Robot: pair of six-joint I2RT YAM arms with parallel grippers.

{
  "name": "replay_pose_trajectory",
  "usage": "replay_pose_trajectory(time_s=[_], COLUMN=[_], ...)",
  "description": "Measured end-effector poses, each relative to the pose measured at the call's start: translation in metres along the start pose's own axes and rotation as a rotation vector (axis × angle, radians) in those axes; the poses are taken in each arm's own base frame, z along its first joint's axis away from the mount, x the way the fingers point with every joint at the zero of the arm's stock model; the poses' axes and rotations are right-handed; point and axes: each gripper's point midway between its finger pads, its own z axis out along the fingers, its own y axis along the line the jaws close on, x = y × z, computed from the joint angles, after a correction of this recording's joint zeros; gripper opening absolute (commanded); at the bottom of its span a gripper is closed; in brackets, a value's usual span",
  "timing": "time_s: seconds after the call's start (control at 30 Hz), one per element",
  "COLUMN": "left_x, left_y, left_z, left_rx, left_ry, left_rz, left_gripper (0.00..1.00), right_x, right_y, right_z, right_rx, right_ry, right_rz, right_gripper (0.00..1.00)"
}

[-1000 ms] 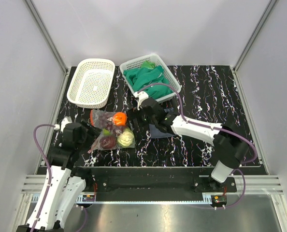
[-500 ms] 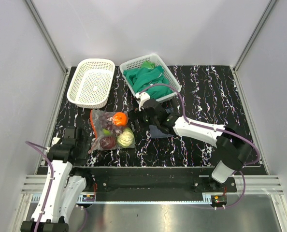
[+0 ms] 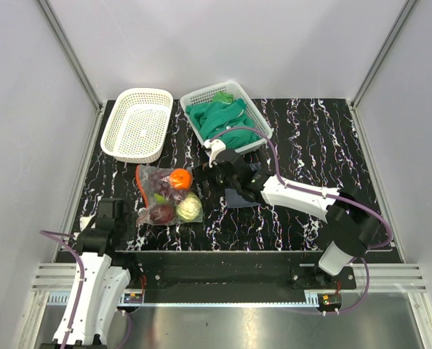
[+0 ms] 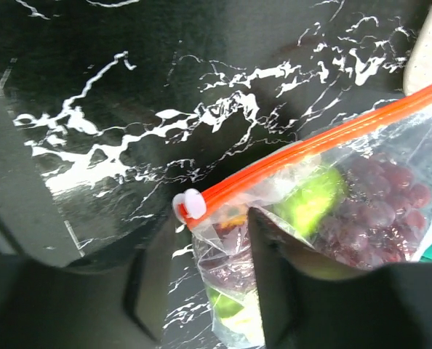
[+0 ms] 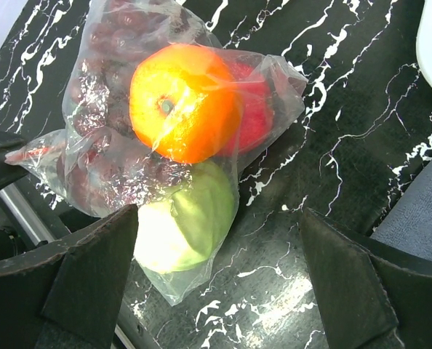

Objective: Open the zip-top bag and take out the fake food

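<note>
The zip-top bag (image 3: pixel 163 196) is lying flat on the black marble table (image 3: pixel 310 145), left of the middle. Its orange-red zip strip (image 4: pixel 310 149) is facing the left arm and looks shut, with the white slider (image 4: pixel 189 206) at one end of it. The fake food (image 3: pixel 190 209) is all inside, including an orange (image 5: pixel 181 102), a pale cabbage (image 5: pixel 190 214) and grapes (image 4: pixel 380 211).

To open it well, I'd say the left gripper (image 4: pixel 207 243) should be closing squarely on that slider. Meanwhile the right gripper (image 5: pixel 220 214) should be pinning the bag's far side, so the thin plastic isn't dragging along.

The left gripper is sitting a little short of the bag, fingers moderately apart and gripping nothing. The right gripper is hovering just beside the bag's other side, spread wide and empty.
</note>
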Motion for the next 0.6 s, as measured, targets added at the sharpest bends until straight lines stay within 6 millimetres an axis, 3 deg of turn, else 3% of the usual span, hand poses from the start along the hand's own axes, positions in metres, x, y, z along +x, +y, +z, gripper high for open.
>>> replay_pose_trajectory(time_s=[0.07,0.3,0.47,0.6], left_x=[0.002,0.003,-0.008,-0.021], left_y=[0.0,0.0,-0.014,-0.056], left_z=[0.004,0.007,-0.005,-0.045], left_rx=[0.01,0.046,0.131,0.31], left_ry=[0.008,0.012,-0.041,-0.113], left_rz=[-0.016,-0.026,0.116,0.328], left_gripper=[0.36,0.01,0.0,0.0], right_x=[-0.001,-0.001,0.001,-0.005], right_y=[0.001,0.001,0.005,0.016], right_z=[0.0,0.0,0.0,-0.003], right_rx=[-0.002,-0.003,-0.028,-0.079], right_ry=[-0.004,-0.006,0.004,0.013], right_rz=[0.002,0.005,0.002,-0.022], right_gripper=[1.0,1.0,1.0,1.0])
